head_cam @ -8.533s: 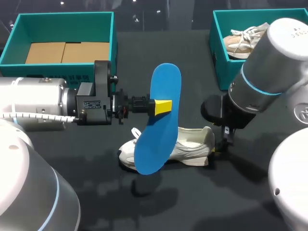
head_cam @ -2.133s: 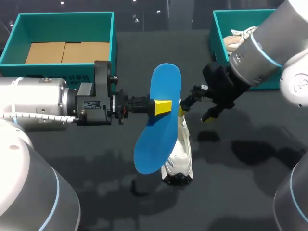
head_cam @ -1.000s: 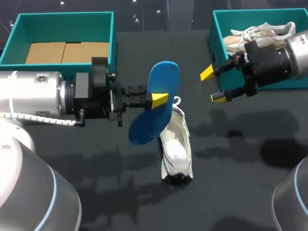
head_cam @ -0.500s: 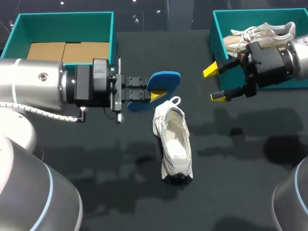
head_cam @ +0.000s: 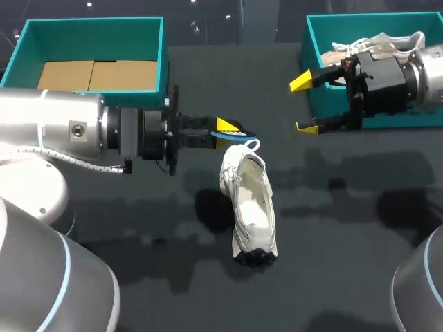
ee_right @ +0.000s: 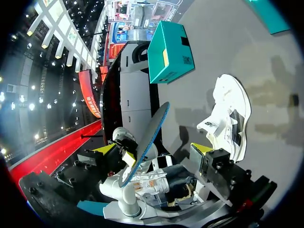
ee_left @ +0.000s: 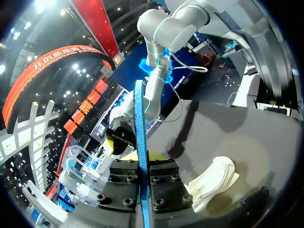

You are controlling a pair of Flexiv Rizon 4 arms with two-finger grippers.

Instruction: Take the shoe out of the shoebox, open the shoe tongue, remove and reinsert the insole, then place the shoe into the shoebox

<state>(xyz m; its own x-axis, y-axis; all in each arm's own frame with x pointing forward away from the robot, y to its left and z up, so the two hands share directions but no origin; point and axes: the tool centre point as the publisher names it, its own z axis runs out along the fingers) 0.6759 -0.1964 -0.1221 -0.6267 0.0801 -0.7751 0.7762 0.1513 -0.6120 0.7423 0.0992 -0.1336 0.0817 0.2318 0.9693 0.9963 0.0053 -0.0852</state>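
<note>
Left gripper (head_cam: 229, 130) clamped on blue insole (ee_left: 139, 123) near white shoe (head_cam: 250, 207); right gripper (head_cam: 304, 104) wide

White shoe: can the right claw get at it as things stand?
Probably yes: the right claw is open and empty, bare table between it and the white shoe; the left claw and blue insole crowd only one end.

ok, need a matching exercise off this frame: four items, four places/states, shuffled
Items:
1. blue insole
2. white shoe
3. beige shoe
4. right gripper

Places/states:
a. open, empty, in front of the right teal box
b. lying on the table
c. clamped edge-on in the left gripper
d. inside the right teal box

Pairs: 1-c, 2-b, 3-d, 4-a
</note>
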